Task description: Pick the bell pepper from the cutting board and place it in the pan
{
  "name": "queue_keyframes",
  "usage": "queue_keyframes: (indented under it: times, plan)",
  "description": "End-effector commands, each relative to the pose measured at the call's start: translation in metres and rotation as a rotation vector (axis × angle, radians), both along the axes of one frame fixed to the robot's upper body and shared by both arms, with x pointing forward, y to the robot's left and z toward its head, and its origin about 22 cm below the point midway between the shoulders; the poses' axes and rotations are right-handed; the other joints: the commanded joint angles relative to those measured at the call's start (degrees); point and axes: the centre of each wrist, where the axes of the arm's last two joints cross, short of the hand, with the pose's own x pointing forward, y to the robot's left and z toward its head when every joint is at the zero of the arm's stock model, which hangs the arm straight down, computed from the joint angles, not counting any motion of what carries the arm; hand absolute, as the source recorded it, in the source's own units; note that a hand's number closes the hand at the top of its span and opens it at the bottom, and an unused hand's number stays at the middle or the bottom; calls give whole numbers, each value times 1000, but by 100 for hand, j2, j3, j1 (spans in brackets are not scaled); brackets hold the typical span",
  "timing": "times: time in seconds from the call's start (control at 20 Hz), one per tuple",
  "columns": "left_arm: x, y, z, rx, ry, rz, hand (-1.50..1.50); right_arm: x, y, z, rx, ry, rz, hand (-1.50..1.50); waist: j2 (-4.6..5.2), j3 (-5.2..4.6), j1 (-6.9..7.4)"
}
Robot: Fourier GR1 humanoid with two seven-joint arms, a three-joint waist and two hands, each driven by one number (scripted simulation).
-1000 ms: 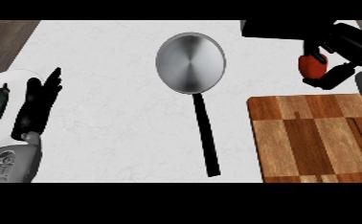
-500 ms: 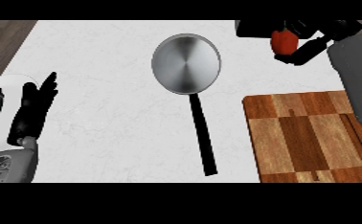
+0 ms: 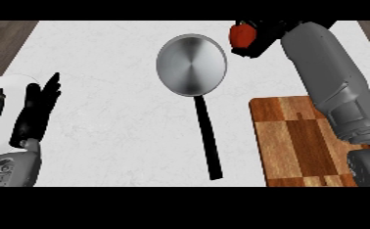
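Head view. Pan [image 3: 192, 65] lies on the white table [image 3: 108, 105], bowl toward the far edge, black handle pointing toward the near edge. Right hand [image 3: 262, 39] has its fingers curled round the red bell pepper [image 3: 241, 35]; pepper is held just right of the pan's rim, above the table, not inside the pan. Cutting board [image 3: 303, 145] sits right of the pan handle, partly covered by the right forearm. Left hand [image 3: 36, 110] rests well left of the pan, fingers straight and close together.
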Motion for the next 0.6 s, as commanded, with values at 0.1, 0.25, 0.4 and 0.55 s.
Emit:
queue_keyframes:
  times: [0.1,0.25,0.4,0.55]
  plan:
    - [13,-13,3,-11,4,-11,0,0,68,-7,38,80,2,150,47,-2,38]
    - [-2,-16,1,-8,-9,-17,0,-6,90,-25,-7,116,-2,150,37,-1,118]
    - [0,-13,5,-8,-10,-22,0,-12,93,-49,-30,126,-18,150,67,0,157]
    - [9,-14,5,-10,-19,-40,0,-24,118,-73,-19,154,-11,150,102,-1,178]
